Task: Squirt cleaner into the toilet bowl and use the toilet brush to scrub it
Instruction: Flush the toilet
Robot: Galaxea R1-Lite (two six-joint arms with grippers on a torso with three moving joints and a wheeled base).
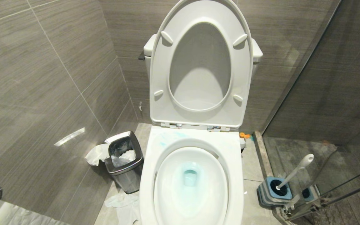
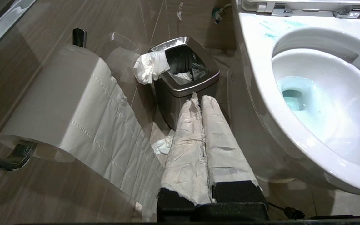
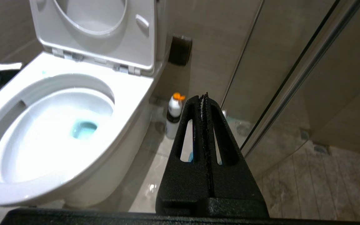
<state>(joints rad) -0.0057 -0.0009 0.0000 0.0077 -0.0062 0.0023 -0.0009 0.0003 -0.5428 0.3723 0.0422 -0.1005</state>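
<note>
The white toilet bowl (image 1: 148,175) stands open, its seat and lid raised against the tank. The cleaner (image 1: 190,176) tints the water in the basin blue-green, and pale blue smears (image 1: 180,135) mark the back of the rim. On the floor to the right, the toilet brush (image 1: 295,170) leans upright in its blue-and-grey holder (image 1: 275,190), so its bristle head is hidden. Neither arm shows in the head view. My left gripper (image 2: 198,98) is shut, its fingers wrapped in white paper, low beside the bowl's (image 2: 261,103) left side. My right gripper (image 3: 204,95) is shut and empty, to the right of the bowl (image 3: 127,103).
A steel waste bin (image 1: 125,161) with paper hanging over its edge stands left of the toilet, with crumpled paper (image 1: 120,201) on the floor nearby. A toilet-paper roll (image 2: 61,103) hangs on the left wall. A white bottle with an orange cap (image 3: 174,115) stands behind the bowl on the right. A glass partition (image 1: 323,93) closes the right side.
</note>
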